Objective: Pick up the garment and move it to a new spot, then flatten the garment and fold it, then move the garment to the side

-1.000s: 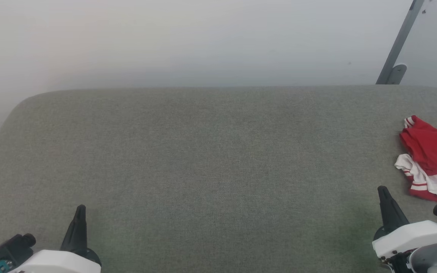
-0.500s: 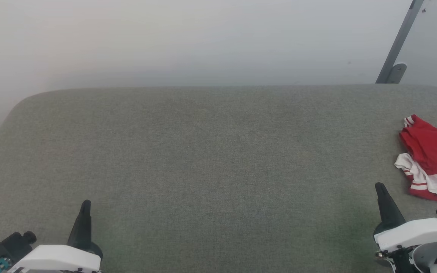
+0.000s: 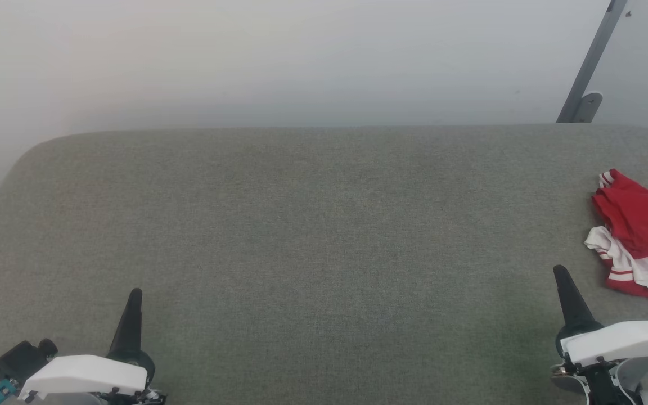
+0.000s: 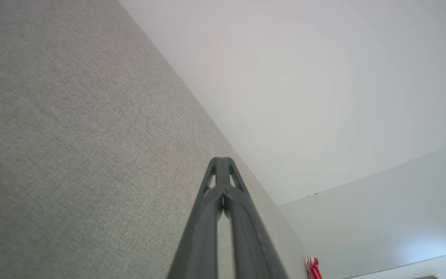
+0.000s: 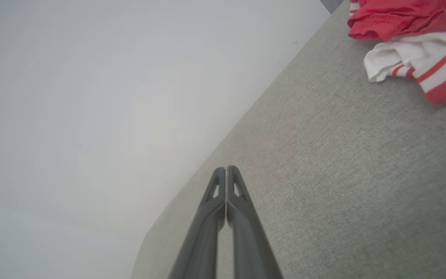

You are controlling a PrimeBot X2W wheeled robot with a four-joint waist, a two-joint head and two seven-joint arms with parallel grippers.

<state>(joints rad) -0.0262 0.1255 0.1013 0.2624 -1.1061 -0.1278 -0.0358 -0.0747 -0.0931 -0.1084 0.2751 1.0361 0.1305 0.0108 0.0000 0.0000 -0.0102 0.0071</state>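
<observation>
Garment (image 3: 640, 224) heaped on grey surface (image 3: 301, 236)

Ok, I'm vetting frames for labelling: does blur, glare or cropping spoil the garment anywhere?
Head view: soft light, no glare, the garment sharp but cut by the right edge. Left wrist view: a tiny sliver at the bottom edge. Right wrist view: crisp folds, cropped at the top right corner.

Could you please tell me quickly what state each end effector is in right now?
Left end effector: closed, holding nothing.
Right end effector: closed, holding nothing; the garment lies apart from it.
</observation>
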